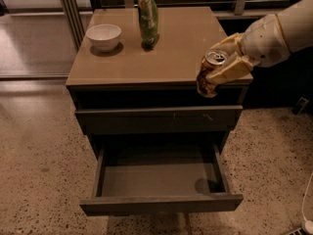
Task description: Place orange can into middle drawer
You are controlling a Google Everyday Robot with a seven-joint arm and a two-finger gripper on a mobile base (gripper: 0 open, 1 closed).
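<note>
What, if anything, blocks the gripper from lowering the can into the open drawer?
Likely nothing: the gripper holds the can at the cabinet's front edge, and the drawer stands open below.

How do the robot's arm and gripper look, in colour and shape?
The arm is white and thick, made of smooth rounded shells with a thin seam between them. The gripper, at the front edge of the cabinet, has two flat tan fingers. No cables or markings show.

My arm (296,23) comes in from the upper right edge of the frame, its white wrist angled down and to the left. My gripper (217,67) sits right of centre, tan fingers (232,70) clamped around the slightly tilted orange can (205,86).
</note>
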